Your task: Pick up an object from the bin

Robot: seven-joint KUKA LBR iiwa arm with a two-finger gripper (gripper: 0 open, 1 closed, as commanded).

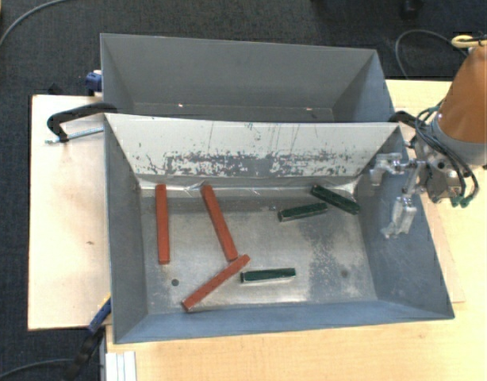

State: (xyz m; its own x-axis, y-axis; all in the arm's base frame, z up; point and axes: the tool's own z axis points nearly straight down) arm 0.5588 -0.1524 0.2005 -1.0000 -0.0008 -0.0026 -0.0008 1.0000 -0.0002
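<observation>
My gripper (398, 222) hangs over the bin's right sloped wall, above and to the right of the floor, with nothing between its fingers. Nearest to it lie two dark green bars at the back right of the floor: one (335, 199) slanted against the back corner, another (302, 211) just left of it. A third dark green bar (268, 275) lies flat near the front middle.
Three red-brown bars lie on the left half of the floor: one upright near the left wall (162, 224), one slanted in the middle (219, 222), one slanted toward the front (216, 282). A small dark dot (174, 283) sits near the front left.
</observation>
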